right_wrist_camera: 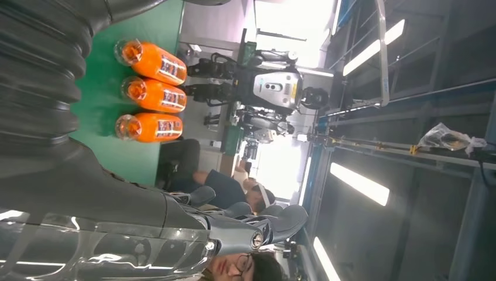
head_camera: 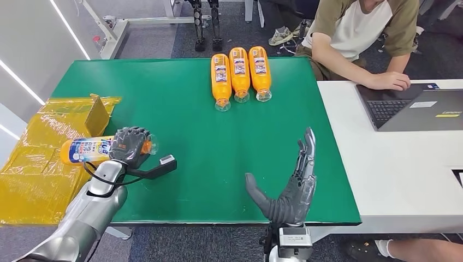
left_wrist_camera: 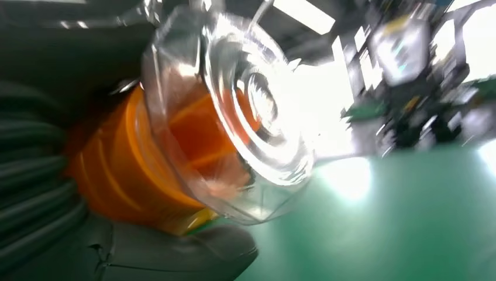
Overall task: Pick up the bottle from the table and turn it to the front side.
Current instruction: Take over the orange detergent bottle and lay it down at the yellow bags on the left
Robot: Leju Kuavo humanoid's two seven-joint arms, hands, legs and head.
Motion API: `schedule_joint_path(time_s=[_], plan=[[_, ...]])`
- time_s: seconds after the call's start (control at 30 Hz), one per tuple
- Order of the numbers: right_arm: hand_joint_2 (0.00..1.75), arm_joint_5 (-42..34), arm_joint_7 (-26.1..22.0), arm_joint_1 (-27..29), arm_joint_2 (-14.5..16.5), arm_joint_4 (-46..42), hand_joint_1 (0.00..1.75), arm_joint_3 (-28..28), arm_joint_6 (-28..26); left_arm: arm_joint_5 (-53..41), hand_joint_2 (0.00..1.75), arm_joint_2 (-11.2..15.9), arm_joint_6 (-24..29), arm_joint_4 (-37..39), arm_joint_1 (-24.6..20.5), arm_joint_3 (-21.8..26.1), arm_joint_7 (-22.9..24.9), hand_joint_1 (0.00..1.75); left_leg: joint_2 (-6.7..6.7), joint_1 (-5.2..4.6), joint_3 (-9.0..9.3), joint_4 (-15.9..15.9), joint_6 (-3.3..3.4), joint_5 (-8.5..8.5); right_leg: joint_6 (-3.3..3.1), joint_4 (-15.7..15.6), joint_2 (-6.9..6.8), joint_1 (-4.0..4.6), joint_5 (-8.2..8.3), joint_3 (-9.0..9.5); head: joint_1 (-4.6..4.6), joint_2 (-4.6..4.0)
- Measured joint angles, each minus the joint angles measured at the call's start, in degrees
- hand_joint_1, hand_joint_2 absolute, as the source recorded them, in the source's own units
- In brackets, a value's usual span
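1. At the desk's [head_camera: 180, 109] left edge, the left hand [head_camera: 129, 146] is clamped around a bottle [head_camera: 90, 149] lying sideways, long axis across the robot, clear cap toward the middle.
2. The right hand [head_camera: 289, 185] stands well apart, fingers spread, holding nothing.
3. The bottle is orange with a white-and-blue label showing.

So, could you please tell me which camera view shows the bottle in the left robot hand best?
The head view: the bottle lies sideways in the left robot hand, label showing. The left wrist view shows its clear end close up and blurred. The right wrist view looks towards the three bottles on the table.
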Motion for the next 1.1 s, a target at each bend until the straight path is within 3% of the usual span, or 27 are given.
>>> schedule_joint_path(time_s=[0.17,0.37,0.4,0.5,0.53,0.63,0.83,1.1], plan=[[1.75,-0.31,0.0,-1.09,0.01,0.69,0.0,0.99,0.0,0.03,1.75,0.55,-3.7,2.71,0.75,-1.02,1.45,1.75,-0.02,0.0,-0.02,-0.01,0.0,0.0,0.0,0.01,-0.02,0.0,-0.01,0.0,-0.01,0.0],[1.75,-0.64,0.0,-1.71,0.01,1.57,0.0,1.51,0.02,-0.16,1.75,0.54,-3.92,3.73,2.38,-1.43,1.45,1.72,-0.02,-0.01,-0.02,-0.01,0.0,0.0,0.01,0.0,-0.04,0.0,-0.01,0.01,0.01,-0.01],[1.75,-0.75,0.0,-1.83,0.01,1.72,0.0,1.62,0.02,-0.11,1.75,0.51,-3.79,3.79,2.51,-1.52,1.45,1.45,-0.02,-0.02,-0.02,-0.01,0.0,0.0,0.01,-0.01,-0.05,0.0,-0.01,0.01,0.01,-0.01],[1.75,-1.16,0.0,-2.18,0.01,2.24,0.0,2.0,0.01,0.62,1.75,0.3,-3.78,3.9,2.65,-1.59,1.7,0.22,-0.04,-0.02,-0.02,-0.01,0.0,0.0,0.01,-0.01,-0.09,-0.01,-0.01,0.02,0.01,-0.01],[1.75,-1.27,0.0,-2.28,0.01,2.44,0.0,2.14,0.01,1.5,1.75,0.16,-4.36,3.93,2.66,-1.56,1.83,0.05,-0.05,-0.02,-0.01,-0.01,0.0,0.0,0.01,-0.01,-0.1,-0.01,-0.01,0.02,0.01,-0.01],[1.75,-1.38,0.08,-2.55,0.01,3.02,0.0,2.5,0.01,7.19,1.75,-0.56,-9.07,3.96,2.15,-0.08,0.47,0.0,-0.12,-0.01,0.02,-0.01,0.0,0.01,0.01,0.0,-0.18,-0.01,-0.01,0.08,0.0,0.0],[1.75,-2.39,0.64,-3.62,-0.03,4.59,0.0,3.42,0.04,17.81,1.75,-2.23,-22.85,3.96,0.06,7.26,-7.44,0.0,-0.19,-0.02,0.21,-0.03,0.0,0.01,0.01,0.01,-0.26,-0.01,-0.02,0.27,-0.01,-0.01],[1.75,-3.3,1.08,-4.76,-0.01,6.5,0.0,4.1,0.24,26.46,1.75,-2.93,-36.7,3.96,-1.35,15.55,-16.33,0.0,-0.29,-0.03,0.41,-0.04,0.0,0.01,0.03,0.01,-0.37,-0.01,-0.05,0.53,0.0,0.0]])
